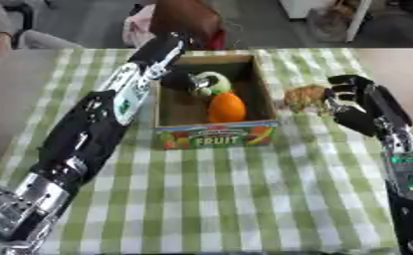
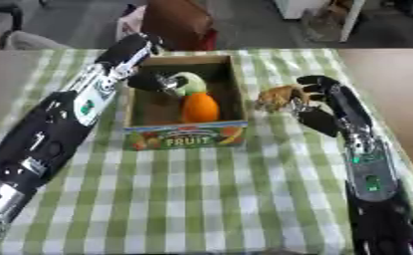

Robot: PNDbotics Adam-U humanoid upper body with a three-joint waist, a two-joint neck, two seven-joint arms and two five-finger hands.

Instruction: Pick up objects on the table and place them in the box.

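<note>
Checked cloth [image 1: 244, 199] fills the near table, bare between your two forearms. Your task thing now is the brown object [image 2: 277, 97], lying on the cloth just right of the box [image 2: 185, 134], close to its right wall but outside it. Your right hand [image 2: 312, 107] is at its right side, fingers curled toward it and seemingly touching; I cannot tell whether they have actually closed round it. I judge this as the grasping step: get the fingers round the object, lift it above the wall, carry it left and let go over the box. Your left hand [image 1: 185, 79] reaches over the box's far left corner, fingers curled round a pale green thing [image 1: 211, 82] held low inside, so that item looks ready for release. An orange fruit [image 1: 226, 107] already lies in the box, touching the green thing.
</note>
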